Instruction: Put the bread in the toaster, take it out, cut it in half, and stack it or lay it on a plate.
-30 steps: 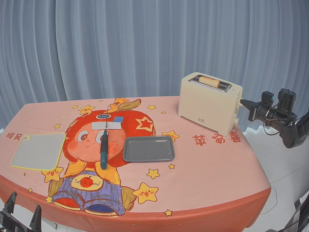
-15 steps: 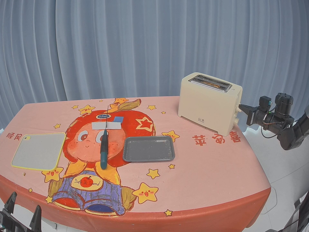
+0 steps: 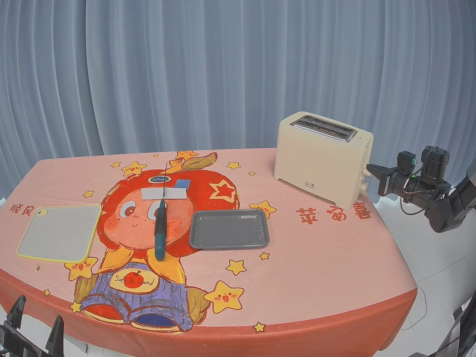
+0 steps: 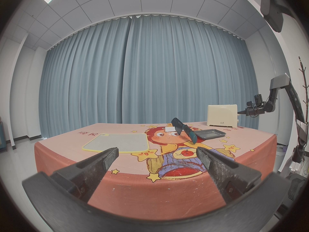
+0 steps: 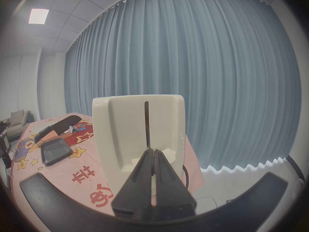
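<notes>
The cream toaster (image 3: 320, 159) stands at the table's far right. The bread sits sunk in its nearer slot (image 3: 323, 128), with barely a brown edge showing. My right gripper (image 3: 371, 166) is shut, its tips against the low end of the lever slot on the toaster's (image 5: 128, 129) side face; in the right wrist view the gripper (image 5: 152, 152) has its fingers pressed together. My left gripper (image 3: 34, 318) hangs open below the table's front left corner, nothing between its fingers (image 4: 96, 165). A dark grey plate (image 3: 229, 229) lies mid-table.
A teal-handled knife (image 3: 160, 229) lies left of the plate, its blade resting on a white holder (image 3: 163, 193). A grey cutting board (image 3: 60, 232) with a yellow rim lies at the left. The front half of the table is bare cloth.
The bread has dropped from sticking out of the slot to down inside the toaster. My right gripper has moved lower along the toaster's side.
</notes>
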`<state>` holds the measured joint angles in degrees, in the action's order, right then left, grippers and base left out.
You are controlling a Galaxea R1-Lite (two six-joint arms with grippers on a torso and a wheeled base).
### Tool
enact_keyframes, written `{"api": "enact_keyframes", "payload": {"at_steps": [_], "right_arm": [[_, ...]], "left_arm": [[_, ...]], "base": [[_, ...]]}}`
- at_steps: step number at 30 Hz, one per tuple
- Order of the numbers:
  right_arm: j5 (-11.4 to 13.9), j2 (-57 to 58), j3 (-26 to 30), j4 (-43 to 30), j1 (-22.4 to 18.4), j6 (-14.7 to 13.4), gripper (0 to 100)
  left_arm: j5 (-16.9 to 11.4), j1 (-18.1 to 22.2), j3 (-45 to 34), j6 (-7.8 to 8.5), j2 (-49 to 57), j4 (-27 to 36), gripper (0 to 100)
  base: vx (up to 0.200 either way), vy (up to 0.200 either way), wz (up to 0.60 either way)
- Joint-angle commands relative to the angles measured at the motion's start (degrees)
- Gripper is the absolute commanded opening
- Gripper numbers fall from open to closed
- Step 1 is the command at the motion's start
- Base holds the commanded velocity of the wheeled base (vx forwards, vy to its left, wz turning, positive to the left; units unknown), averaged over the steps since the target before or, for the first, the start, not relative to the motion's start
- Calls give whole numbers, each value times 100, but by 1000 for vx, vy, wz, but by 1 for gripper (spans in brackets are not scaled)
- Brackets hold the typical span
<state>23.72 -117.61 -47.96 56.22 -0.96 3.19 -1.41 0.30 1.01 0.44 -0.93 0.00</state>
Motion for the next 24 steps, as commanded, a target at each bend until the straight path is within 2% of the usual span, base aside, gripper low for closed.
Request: {"api": "enact_keyframes", "payload": {"at_steps": [1,18,24], "right_arm": [[-8,-42,6,-15,0,6,0],[-43,670,261,64,61,-56,0],[-26,1197,893,73,0,-152,0]], "left_arm": [[1,5,-101,0,31,0,100],[1,-4,-101,9,31,0,100],[1,-4,-101,0,31,0,100]], "base": [[0,0,0],[0,0,0],[0,0,0]]}}
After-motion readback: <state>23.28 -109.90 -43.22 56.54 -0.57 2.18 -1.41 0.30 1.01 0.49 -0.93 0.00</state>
